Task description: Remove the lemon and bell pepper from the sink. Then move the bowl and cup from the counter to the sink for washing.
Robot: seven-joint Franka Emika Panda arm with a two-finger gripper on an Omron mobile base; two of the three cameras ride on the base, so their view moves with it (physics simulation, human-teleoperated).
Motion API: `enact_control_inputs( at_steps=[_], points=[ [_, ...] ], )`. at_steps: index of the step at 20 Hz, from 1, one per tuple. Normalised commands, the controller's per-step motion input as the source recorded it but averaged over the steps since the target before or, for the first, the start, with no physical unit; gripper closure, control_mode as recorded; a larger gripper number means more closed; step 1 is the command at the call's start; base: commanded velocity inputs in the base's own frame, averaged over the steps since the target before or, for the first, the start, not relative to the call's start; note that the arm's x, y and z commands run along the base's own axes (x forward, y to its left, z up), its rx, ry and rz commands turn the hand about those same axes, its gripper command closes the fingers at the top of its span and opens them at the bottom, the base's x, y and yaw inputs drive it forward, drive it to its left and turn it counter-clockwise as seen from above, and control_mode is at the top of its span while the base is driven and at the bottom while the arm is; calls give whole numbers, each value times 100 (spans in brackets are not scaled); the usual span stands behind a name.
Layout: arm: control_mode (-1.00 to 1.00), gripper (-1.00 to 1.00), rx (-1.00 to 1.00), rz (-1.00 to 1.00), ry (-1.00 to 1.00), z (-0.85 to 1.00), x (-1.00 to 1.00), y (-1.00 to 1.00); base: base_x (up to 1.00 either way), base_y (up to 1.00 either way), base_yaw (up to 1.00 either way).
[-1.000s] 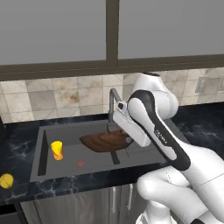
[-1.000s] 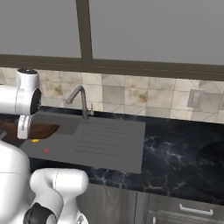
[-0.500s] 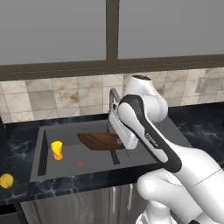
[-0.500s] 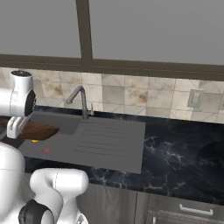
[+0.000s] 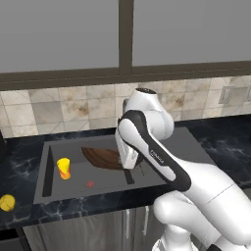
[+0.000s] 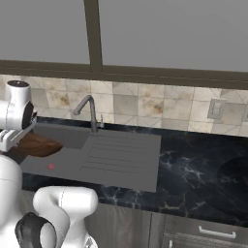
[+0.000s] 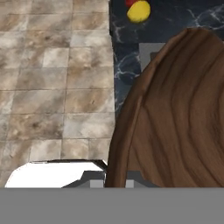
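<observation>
Bowl (image 5: pixel 104 158) hangs over the sink (image 5: pixel 48 169), and you can see the gripper (image 5: pixel 128 166) pinched tight on its rim. Cup (image 5: pixel 63 168) stands inside the sink; lemon (image 5: pixel 7 202) sits on the counter (image 5: pixel 19 217).

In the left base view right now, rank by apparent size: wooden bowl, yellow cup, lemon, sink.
1. Dark grey sink basin
2. Dark brown wooden bowl, partly behind the arm
3. Yellow cup with red mark
4. Round yellow lemon, slightly smaller than the cup
</observation>
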Motion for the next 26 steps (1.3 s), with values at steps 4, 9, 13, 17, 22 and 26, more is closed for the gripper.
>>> enact_control_inputs(
  at_steps=[4,9,13,17,22,26],
  points=[
    [-100,100,4,-13,2,-10,19,26,0,0,0],
    [-100,100,2,-13,7,-16,20,25,0,0,0],
    [-100,100,0,-12,6,-19,21,23,0,0,0],
    [-100,100,1,-11,4,-17,23,20,0,0,0],
    [-100,100,1,-8,4,-15,27,19,0,0,0],
    [-100,100,0,-3,0,-11,30,7,0,0,0]
  ],
)
